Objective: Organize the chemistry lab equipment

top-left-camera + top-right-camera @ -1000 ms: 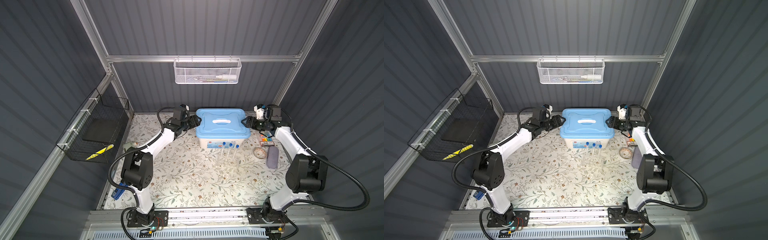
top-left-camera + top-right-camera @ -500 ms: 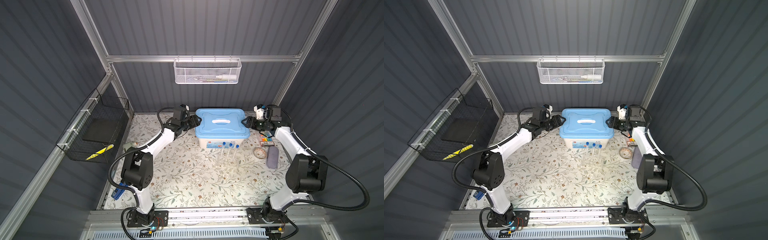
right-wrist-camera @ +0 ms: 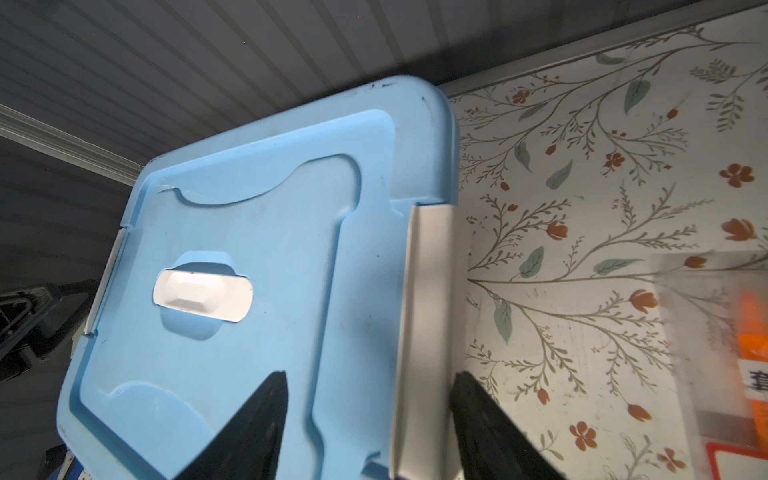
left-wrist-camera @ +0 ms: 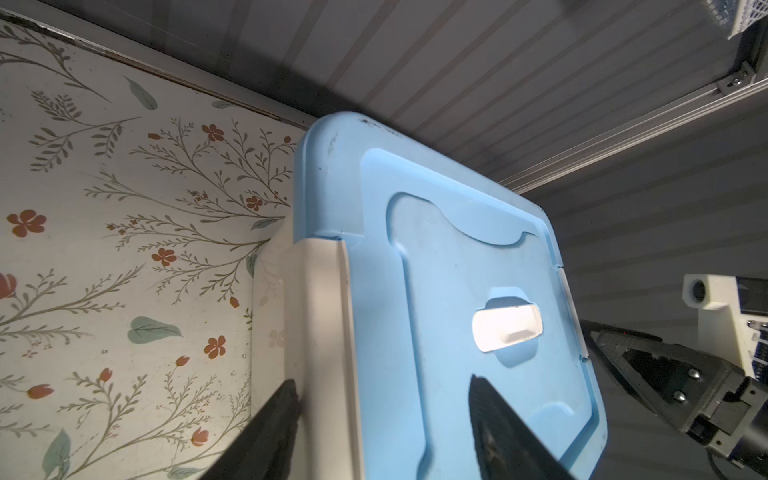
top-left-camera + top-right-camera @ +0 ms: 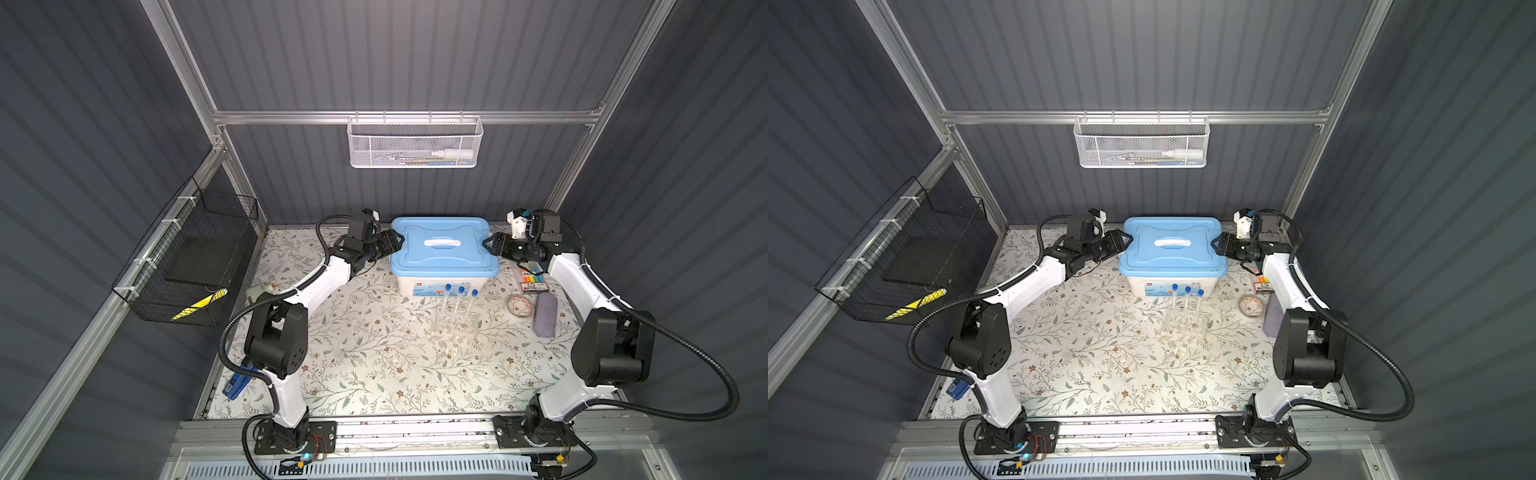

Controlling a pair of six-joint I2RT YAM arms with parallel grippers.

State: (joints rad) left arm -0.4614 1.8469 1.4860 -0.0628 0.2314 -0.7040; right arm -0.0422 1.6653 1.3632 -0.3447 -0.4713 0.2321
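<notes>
- Nothing much has moved since a second ago — both arms sit where they were, one at each end of the white plastic box with the light blue lid [image 5: 444, 249], so the job has not moved on.
- Left gripper [image 5: 395, 241] is spread wide around the white side latch [image 4: 320, 332], not squeezing it.
- Right gripper [image 5: 489, 245] is spread wide too, around its own white latch [image 3: 428, 332].
- That box stands at the back of the flowery table [image 5: 374, 365] with its lid on — three blue-capped test tubes in a clear rack [image 5: 457, 309] stand just in front.
</notes>
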